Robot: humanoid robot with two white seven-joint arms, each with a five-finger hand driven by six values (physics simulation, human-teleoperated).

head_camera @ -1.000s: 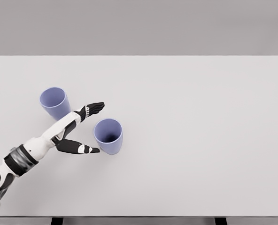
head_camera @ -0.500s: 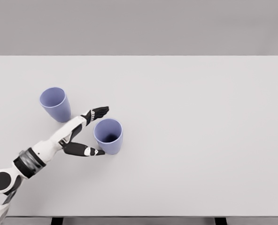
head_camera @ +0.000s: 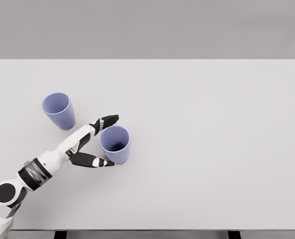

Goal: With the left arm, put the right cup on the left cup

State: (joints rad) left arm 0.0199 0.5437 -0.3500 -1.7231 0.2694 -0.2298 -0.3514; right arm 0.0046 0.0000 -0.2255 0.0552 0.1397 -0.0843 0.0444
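We cannot tell whether the left hand (head_camera: pixel 90 144) touches the right cup (head_camera: pixel 115 144); its thumb tip overlaps the cup's lower wall, and the fingers end just beside the rim. Left of that cup, the arm's shoulder is cut off by the picture's lower-left corner.

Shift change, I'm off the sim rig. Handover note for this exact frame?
Left hand: open, fingers spread around the right cup, thumb low at its near side, fingers up by the far rim; no closed grasp visible yet.
Right arm: not in view.
Right cup: upright on the table, not lifted.
Left cup: upright, standing apart, up and to the left of the hand.
Done: hand positioned at the right cup.
Left: close the grasp, lift, carry over, set it on the left cup, release.
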